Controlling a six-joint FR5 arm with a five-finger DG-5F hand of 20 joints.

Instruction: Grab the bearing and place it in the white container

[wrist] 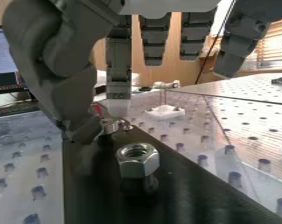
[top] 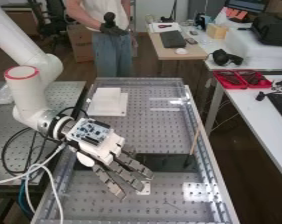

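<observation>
The dark-fingered robot hand [top: 105,152] hangs released, fingers straight, above the perforated grey tabletop [top: 161,132]; a low white rectangular container [top: 120,111] lies beyond; a small silver round bearing [wrist: 110,127] sits by the thumb [wrist: 66,95] on a black plate [top: 171,162]

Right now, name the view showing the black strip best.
High view: it shows the black strip crossing the bench, partly behind the hand. The wrist view shows its surface close up, with a hex nut on it.

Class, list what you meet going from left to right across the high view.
The arm's red-ringed joint, the white container, the thin light-brown stick, the red trays.
</observation>
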